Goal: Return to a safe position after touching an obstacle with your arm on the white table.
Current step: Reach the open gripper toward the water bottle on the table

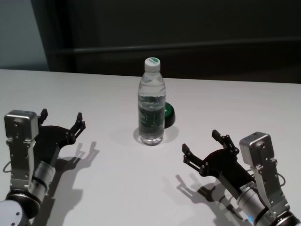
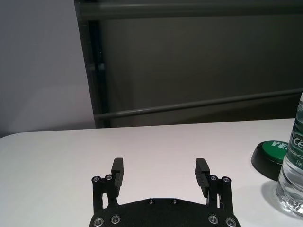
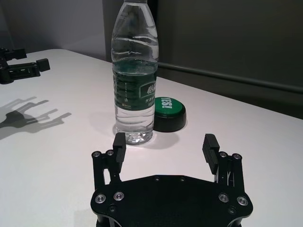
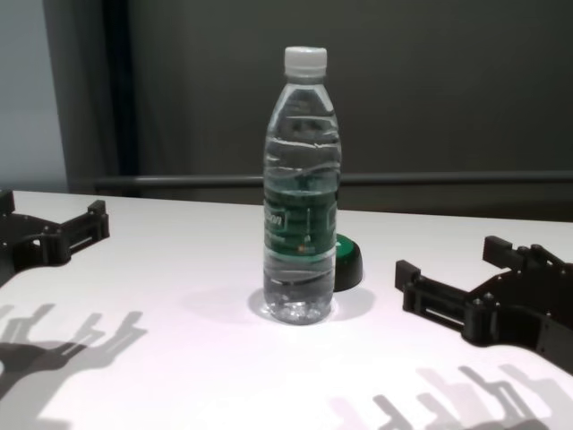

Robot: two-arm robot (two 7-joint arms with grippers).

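On the matt white table (image 1: 94, 188) the clear ribbed water bottle (image 1: 151, 101) stands upright between my left gripper (image 1: 62, 119) and right gripper (image 1: 203, 142) — both spread wide, holding nothing — a round black puck (image 1: 168, 115) just behind.

1. Bottle (image 3: 134, 73) green label band (image 3: 135, 92): white print, characters too small to read.
2. Puck (image 3: 169, 113) green top: white lettering seen upright or sideways, looks like "YES!".

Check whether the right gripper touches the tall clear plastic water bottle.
Apart. The head view shows bare white table between the open right gripper and the bottle.
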